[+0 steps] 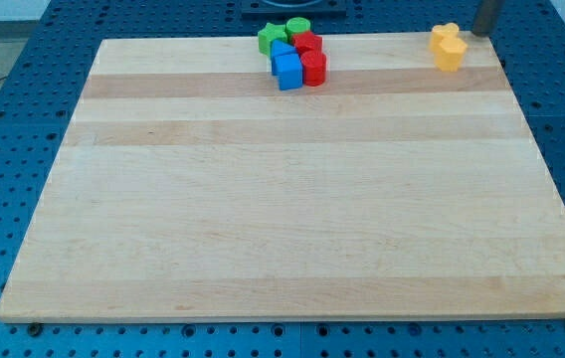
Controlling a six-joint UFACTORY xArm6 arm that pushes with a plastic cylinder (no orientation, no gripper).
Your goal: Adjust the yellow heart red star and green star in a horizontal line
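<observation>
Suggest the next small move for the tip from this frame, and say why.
Probably slide my tip toward the view's left, against the yellow heart, nudging it along the board's top edge toward the cluster holding the green star and red blocks. The yellow ones sit far to the view's right.

rod [485,16] cut off by view's top | my tip visible | clustered block shapes unclear

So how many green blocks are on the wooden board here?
2, both at the top of the cluster by the view's top edge: a green star-like block on its left, and a green round block just right of it. Others could hide behind.
</observation>
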